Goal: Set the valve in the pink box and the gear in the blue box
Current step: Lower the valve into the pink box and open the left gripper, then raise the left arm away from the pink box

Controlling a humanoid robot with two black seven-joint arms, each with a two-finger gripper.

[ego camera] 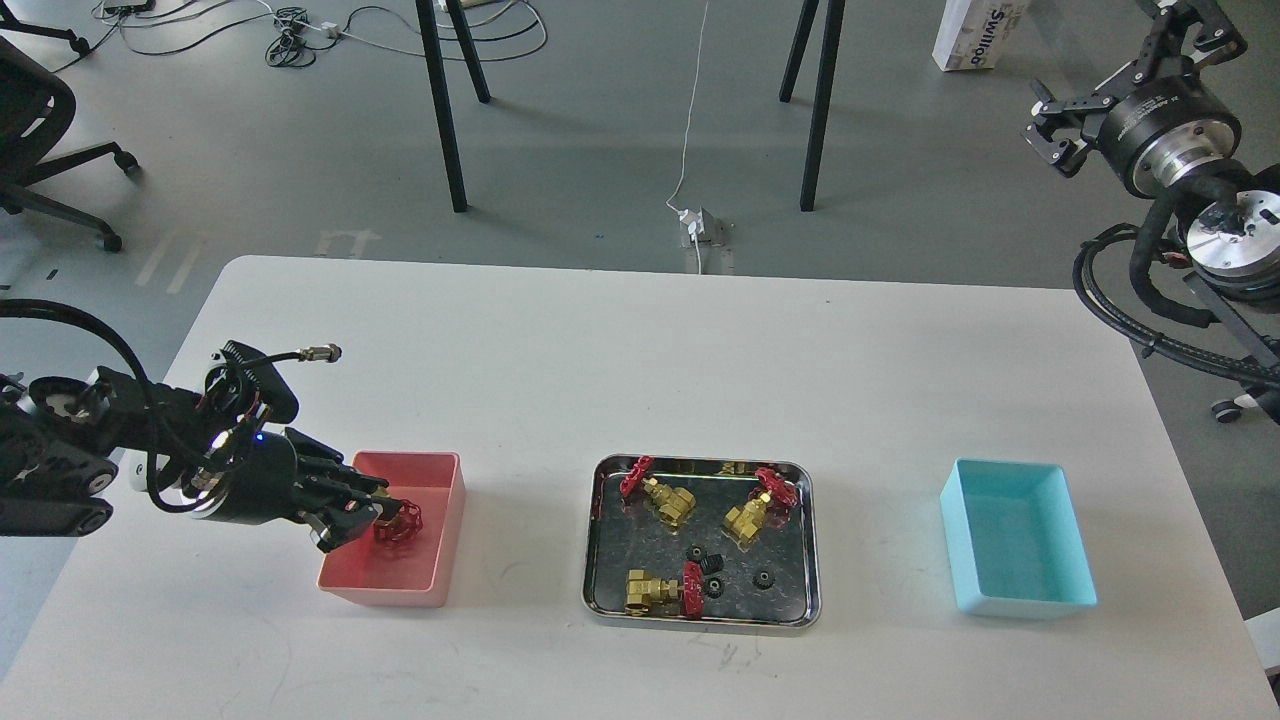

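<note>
My left gripper [368, 512] is shut on a valve [397, 521] with a red handwheel and holds it low inside the pink box [440, 540], at its left side. Three more valves lie in the steel tray [700, 615]: one at the back left [655, 490], one at the back right [760, 505], one at the front [662, 588]. Three black gears lie in the tray too: two [708, 563] [714, 586] near its middle and one [763, 578] to their right. The blue box [1015, 545] stands empty at the right. My right gripper [1050, 115] is raised off the table at the upper right; its fingers are spread wide open.
The white table's far edge [660, 272] borders open floor with black stand legs [445, 110] and cables. An office chair [40, 120] is at the upper left. The right arm's cables [1140, 300] hang by the table's right corner.
</note>
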